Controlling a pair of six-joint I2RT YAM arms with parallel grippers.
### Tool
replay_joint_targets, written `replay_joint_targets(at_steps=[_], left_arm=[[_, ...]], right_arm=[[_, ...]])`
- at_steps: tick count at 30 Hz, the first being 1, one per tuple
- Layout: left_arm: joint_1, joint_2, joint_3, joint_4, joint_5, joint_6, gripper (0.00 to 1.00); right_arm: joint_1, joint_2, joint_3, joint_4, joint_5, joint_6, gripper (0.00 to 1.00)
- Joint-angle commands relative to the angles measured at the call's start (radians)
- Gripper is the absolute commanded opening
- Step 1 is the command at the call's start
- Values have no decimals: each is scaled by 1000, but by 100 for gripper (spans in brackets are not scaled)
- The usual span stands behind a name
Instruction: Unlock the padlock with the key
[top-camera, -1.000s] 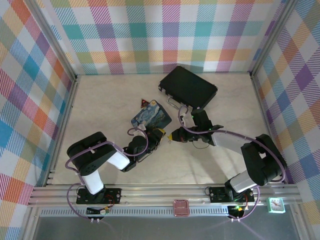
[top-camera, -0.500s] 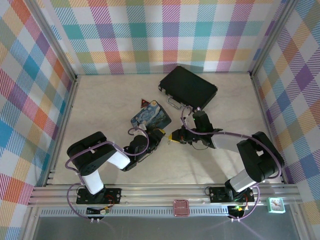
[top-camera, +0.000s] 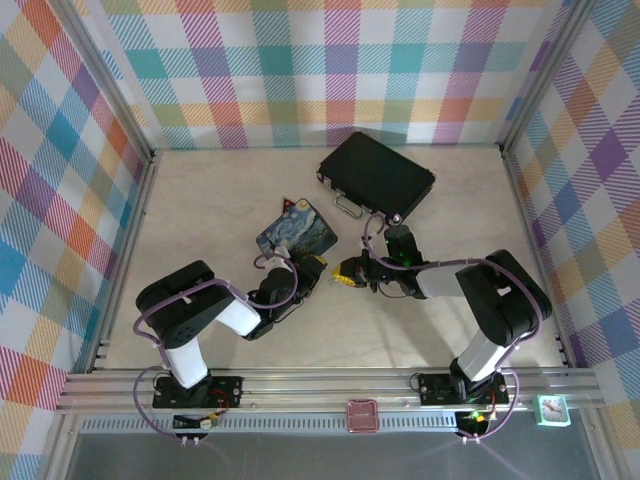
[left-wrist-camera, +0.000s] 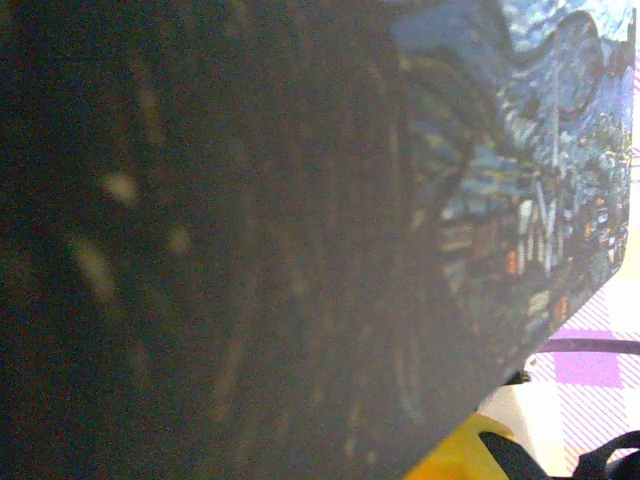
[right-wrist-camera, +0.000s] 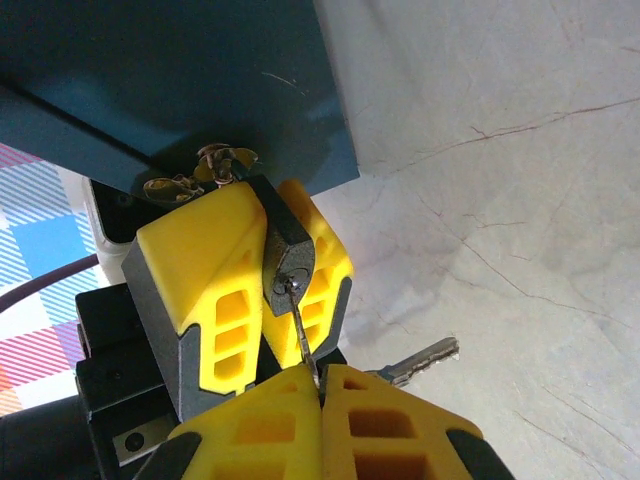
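In the right wrist view the small dark padlock (right-wrist-camera: 288, 255) is pinched between the left gripper's yellow fingers (right-wrist-camera: 205, 265). Its keyhole faces the camera and its shackle end sits by the blue tin's latch (right-wrist-camera: 205, 170). My right gripper (right-wrist-camera: 320, 385) is shut on the thin silvery key (right-wrist-camera: 303, 335), whose tip sits at the keyhole. A second key (right-wrist-camera: 425, 359) hangs off to the right. From above, the left gripper (top-camera: 316, 272) and right gripper (top-camera: 345, 274) meet tip to tip just below the tin.
The painted blue tin (top-camera: 297, 230) lies right behind the grippers and looms close in the left wrist view (left-wrist-camera: 530, 150). A red-and-green block (top-camera: 291, 205) sits at its far corner. The black briefcase (top-camera: 378, 172) lies at the back right.
The right arm's elbow has swung inward to the left, and its gripper has edged slightly left toward the left gripper. The left arm has shifted slightly left with the padlock.
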Motion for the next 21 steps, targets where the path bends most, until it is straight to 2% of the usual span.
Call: replay_joint_targets(at_steps=[1,9,17,21], left_arm=[[6,0,-36,25,32,-35,0],[40,-64,-12,-51,35,6,0],[46,-43,9,-39,60,2,0],[46,-45,16,-41,68,7,0]], right_arm=[[2,-17,-27,36,39,-8,0],[0,-96,-84,-38,80,-87,0],[1,-91,-80,63,47,-57,0],[1,-83,-60,49,39,-81,0]])
